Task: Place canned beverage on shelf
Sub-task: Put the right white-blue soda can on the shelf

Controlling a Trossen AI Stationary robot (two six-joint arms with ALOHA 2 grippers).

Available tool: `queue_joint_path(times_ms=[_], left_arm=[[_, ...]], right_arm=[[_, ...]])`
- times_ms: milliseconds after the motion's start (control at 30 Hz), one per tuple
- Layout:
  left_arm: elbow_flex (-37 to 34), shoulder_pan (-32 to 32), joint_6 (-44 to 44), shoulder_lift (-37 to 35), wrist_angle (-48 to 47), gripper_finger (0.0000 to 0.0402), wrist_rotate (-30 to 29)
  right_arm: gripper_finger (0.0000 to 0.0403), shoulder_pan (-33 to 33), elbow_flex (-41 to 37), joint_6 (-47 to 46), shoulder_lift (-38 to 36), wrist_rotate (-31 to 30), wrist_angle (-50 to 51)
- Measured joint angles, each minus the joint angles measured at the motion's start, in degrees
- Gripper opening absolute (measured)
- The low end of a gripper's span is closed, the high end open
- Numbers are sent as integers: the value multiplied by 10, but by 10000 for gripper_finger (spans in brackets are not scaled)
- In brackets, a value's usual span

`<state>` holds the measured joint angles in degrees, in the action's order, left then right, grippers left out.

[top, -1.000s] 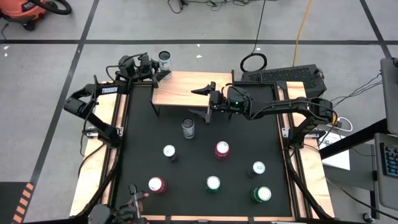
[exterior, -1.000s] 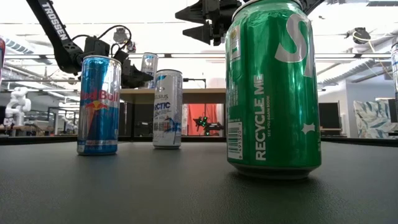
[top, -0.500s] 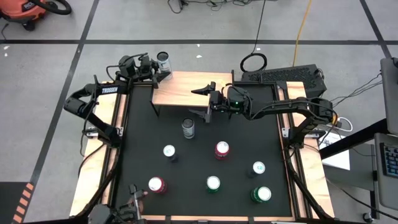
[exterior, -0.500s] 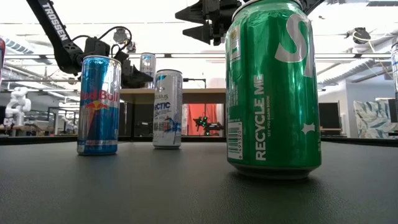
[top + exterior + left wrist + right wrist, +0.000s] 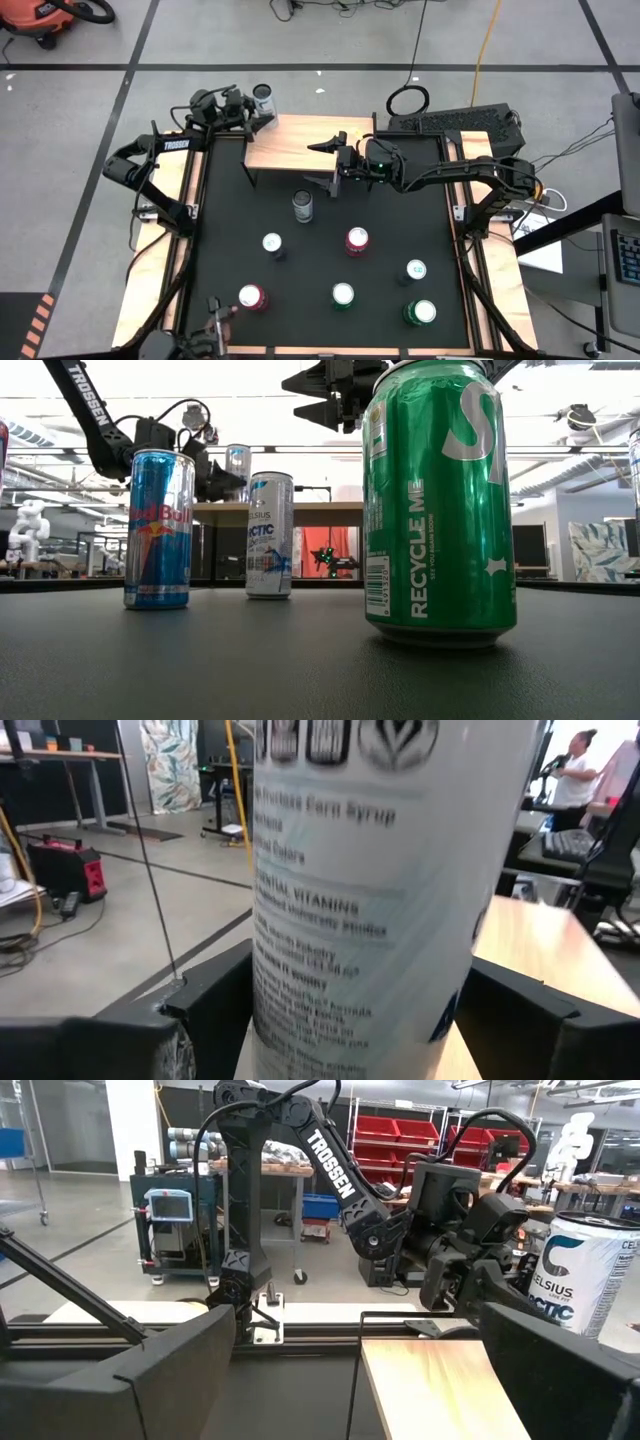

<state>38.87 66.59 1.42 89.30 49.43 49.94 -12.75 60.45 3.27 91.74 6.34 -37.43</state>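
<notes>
- Black mat (image 5: 380, 290) on the table is as busy as ever: seven loose cans standing on the near side of both pincers, well apart from them. The low view has a blue energy can (image 5: 160, 528), a white one (image 5: 270, 535) and a big green one (image 5: 440, 500) in front.
- Left gripper (image 5: 258, 105) is clamped on the canned beverage (image 5: 264, 96), upright, fingers (image 5: 215, 1010) on both sides of it. The wrist view is basically all can label (image 5: 370, 900).
- What changed over the last second? Honestly, next to nothing. From above, the can drifted a hair and came back; in the low view it crept slightly sideways (image 5: 238, 465). I'd call that fine alignment, not travel.
- The shelf (image 5: 290, 145) sits just beside and under that pincer. The can is at the board's far left corner, and light wood shows past it in the wrist view. I can't tell if the base is touching the board yet; it looks slightly above it to me.
- So my read: carrying is done, and what's left is lowering, letting go and backing out. That close to the corner, a sloppy release could tip it off the edge.
- Right gripper (image 5: 322, 163) hangs at the shelf's front edge with its jaws spread wide and nothing between them, same spot as a second ago. Its camera looks along the board (image 5: 440, 1380) at the held can (image 5: 585, 1275).
</notes>
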Motion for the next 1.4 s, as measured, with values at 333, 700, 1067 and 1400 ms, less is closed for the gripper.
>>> queue_joint_path(times_ms=[333,700,1067,1400], left_arm=[[0,5,19,-1,17,312,7],[0,10,56,-31,38,312,8],[0,12,74,-74,35,312,8],[0,32,88,-108,40,312,9]], right_arm=[[400,0,0,0,0,14,10],[400,0,0,0,0,14,13],[400,0,0,0,0,14,19],[400,0,0,0,0,15,20]])
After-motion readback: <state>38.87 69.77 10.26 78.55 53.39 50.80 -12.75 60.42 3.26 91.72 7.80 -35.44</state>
